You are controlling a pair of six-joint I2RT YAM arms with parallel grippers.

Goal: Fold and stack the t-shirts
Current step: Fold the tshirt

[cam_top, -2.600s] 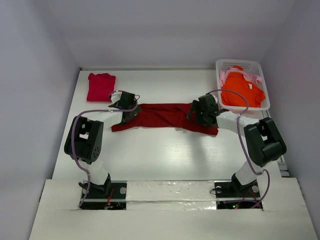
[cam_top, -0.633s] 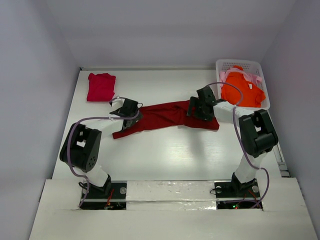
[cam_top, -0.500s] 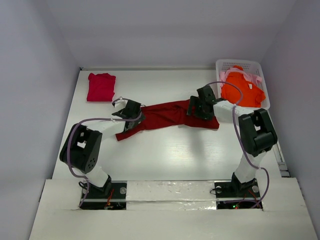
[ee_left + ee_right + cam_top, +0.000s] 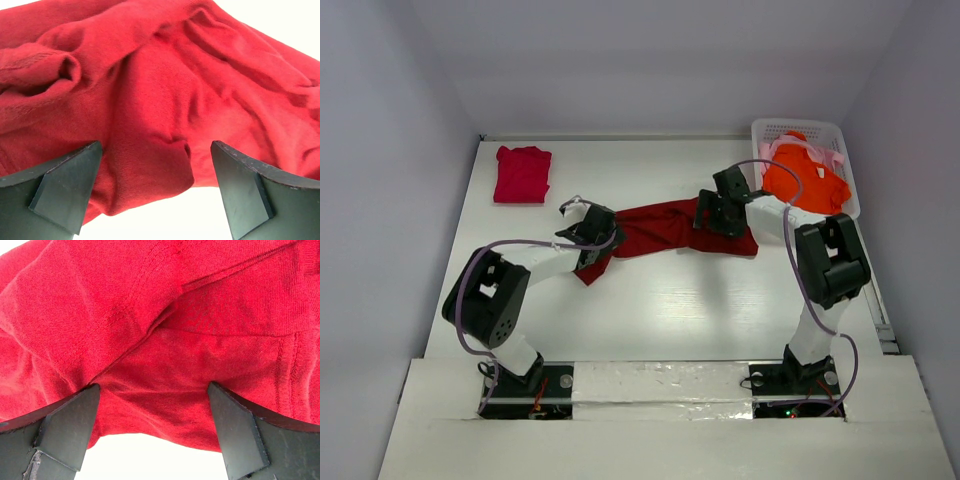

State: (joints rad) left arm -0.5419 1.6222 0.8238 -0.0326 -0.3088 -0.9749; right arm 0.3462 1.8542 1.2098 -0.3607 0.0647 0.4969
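The dark red shirt [image 4: 665, 228] lies bunched in a crumpled band across the middle of the table [image 4: 660, 310], running from left to right, with its left end trailing toward the near side. The left gripper [image 4: 592, 240] is down over that left end and the right gripper [image 4: 718, 215] is over the right end, toward the far side.

In the left wrist view the left gripper [image 4: 150, 185] has its jaws spread wide. Folds of the shirt [image 4: 165, 100] fill the space between and beyond the fingers [image 4: 60, 185], and nothing is pinched. The right wrist view shows the same for the right gripper [image 4: 152, 425]: the jaws are wide apart over a hemmed layer of the shirt [image 4: 165, 330], and the fingers [image 4: 235, 435] are not closed on the cloth.

A crimson shirt [image 4: 522, 174] lies folded at the far left corner of the table, well apart from the red one. At the far right stands a white basket [image 4: 798, 128] holding an orange shirt [image 4: 805, 180]. A pale pink shirt [image 4: 832, 158] shows around the far edge of the orange one.
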